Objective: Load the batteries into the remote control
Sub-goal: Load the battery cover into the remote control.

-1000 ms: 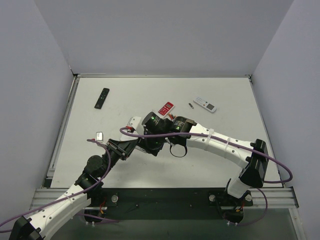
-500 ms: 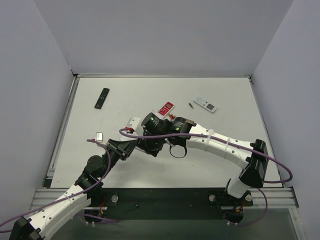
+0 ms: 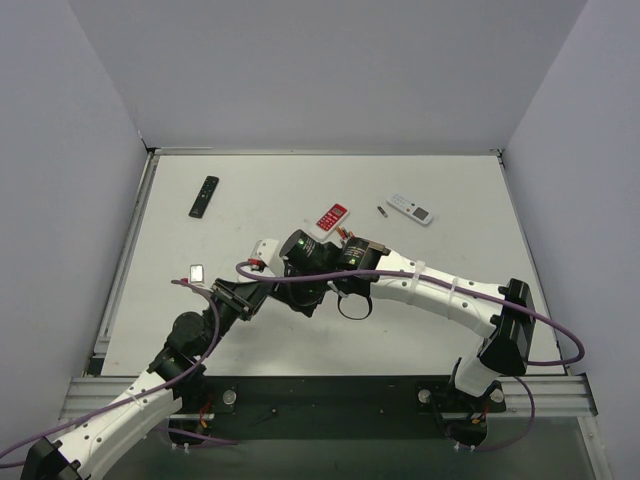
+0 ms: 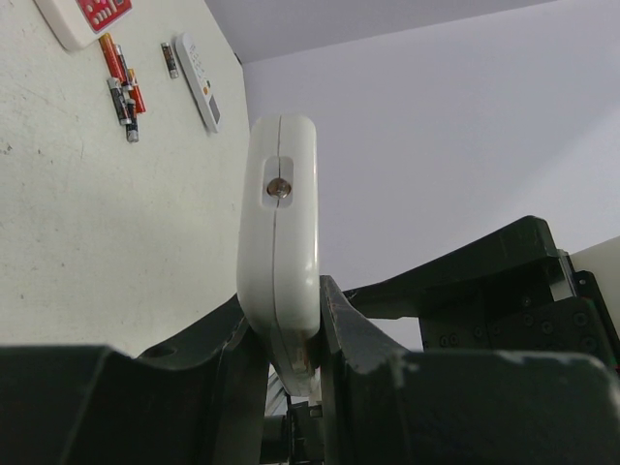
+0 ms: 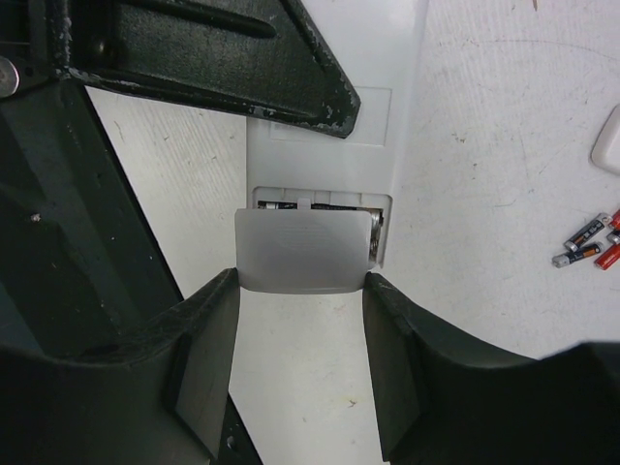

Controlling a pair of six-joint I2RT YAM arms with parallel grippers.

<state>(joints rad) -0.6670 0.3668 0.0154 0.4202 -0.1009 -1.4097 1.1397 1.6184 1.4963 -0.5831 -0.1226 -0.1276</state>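
Note:
My left gripper [image 3: 258, 278] is shut on the white remote control [image 3: 266, 248] and holds it up off the table, edge-on in the left wrist view [image 4: 279, 223]. In the right wrist view the remote's back [image 5: 329, 116] shows an open compartment with batteries [image 5: 320, 205] lying inside. My right gripper [image 5: 302, 283] is shut on the white battery cover [image 5: 302, 250], held against the compartment's lower edge. Loose batteries [image 4: 121, 82] lie on the table by the red-and-white remote; they also show in the right wrist view [image 5: 586, 242].
A red-and-white remote [image 3: 332, 216] lies behind the grippers. A slim black remote [image 3: 204, 196] lies at the back left. Another white remote [image 3: 410, 208] and a single battery [image 3: 382, 211] lie at the back right. A small pale rectangle [image 3: 197, 271] sits to the left.
Both grippers and the remote have barely moved. The holds have not changed.

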